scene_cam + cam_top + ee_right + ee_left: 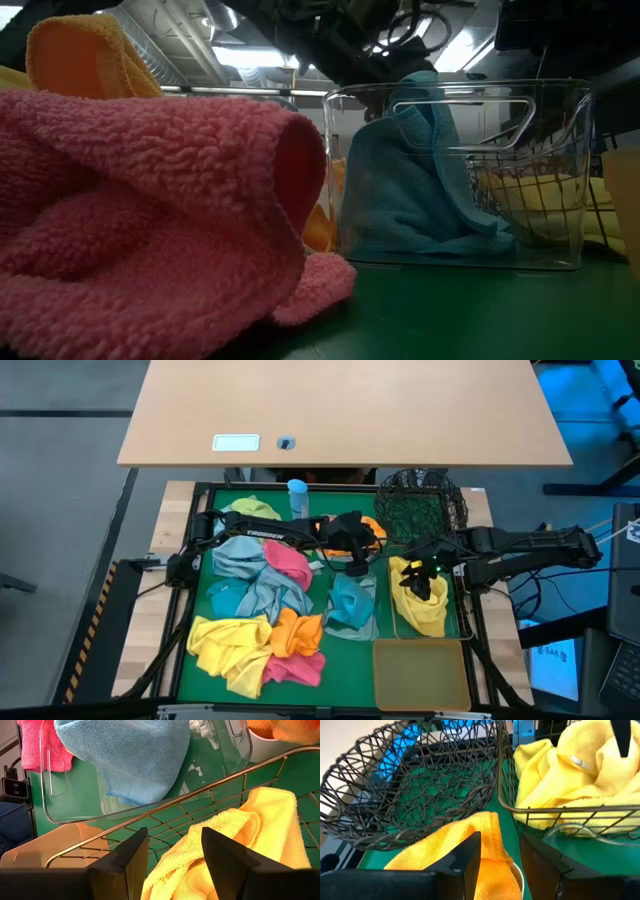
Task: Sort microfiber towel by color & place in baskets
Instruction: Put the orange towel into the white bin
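Green matting (340, 650) covered the desk inside a black frame, with a bare tan tabletop (340, 410) beyond it. On the mat's left half lay the loose microfiber towels: a yellow towel (228, 643) nearest the front, an orange towel (297, 632) and a pink towel (297, 668) beside it, another pink towel (287, 562) farther back among grey-blue towels (240, 558), and a light green towel (250, 508) at the rear. In the low view a pink towel (150, 210) filled the foreground.

To the right stood the baskets. A teal towel (350, 603) sat inside the clear tub (560, 180), which stood just beside the rectangular wire basket (555, 812); that basket held a yellow towel (420, 600). The amber tub (420, 672) stood in front of both, and the black round wire-mesh basket (420, 505) behind the rectangular one. An orange towel (470, 845) lay in the white tub (265, 750), near the mesh basket.

The left gripper (500, 865) hung over the white tub with its jaws parted and nothing between them, the orange towel directly below. The right gripper (175, 852) hovered over the rectangular wire basket, its jaws also apart and empty, just above the yellow towel there. A small blue-capped bottle (297, 495) stood at the mat's rear edge.
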### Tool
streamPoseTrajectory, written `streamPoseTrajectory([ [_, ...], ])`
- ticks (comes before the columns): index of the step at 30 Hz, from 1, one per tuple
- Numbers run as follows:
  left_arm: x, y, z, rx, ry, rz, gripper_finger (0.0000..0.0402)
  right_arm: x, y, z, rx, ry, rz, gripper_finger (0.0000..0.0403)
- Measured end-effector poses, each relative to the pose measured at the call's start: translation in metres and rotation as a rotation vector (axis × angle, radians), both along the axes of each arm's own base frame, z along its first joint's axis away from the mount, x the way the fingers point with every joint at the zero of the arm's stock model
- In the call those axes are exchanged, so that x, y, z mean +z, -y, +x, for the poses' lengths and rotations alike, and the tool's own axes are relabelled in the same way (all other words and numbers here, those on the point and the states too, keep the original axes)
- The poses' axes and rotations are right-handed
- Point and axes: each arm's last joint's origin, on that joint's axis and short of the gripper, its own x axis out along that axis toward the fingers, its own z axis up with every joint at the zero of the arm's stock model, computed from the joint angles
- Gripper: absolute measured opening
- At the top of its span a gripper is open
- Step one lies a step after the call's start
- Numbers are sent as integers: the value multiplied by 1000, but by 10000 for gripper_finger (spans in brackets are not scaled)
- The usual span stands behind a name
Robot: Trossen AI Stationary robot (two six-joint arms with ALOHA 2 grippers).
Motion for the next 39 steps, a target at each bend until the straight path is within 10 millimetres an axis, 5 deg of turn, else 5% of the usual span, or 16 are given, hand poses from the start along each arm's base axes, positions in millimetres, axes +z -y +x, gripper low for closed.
streamPoseTrajectory([
  [17,-22,-6,-1,76,36,44,129,0,0,0,0,-1,0,184],
  [22,-28,-5,0,74,16,43,94,0,0,0,0,-1,0,184],
  [28,-16,-5,-4,103,28,61,9,0,0,0,0,-1,0,184],
  [35,19,-4,-26,138,-43,74,3,0,0,0,0,0,0,184],
  [39,19,-5,-40,156,-180,71,2,0,0,0,0,1,0,184],
])
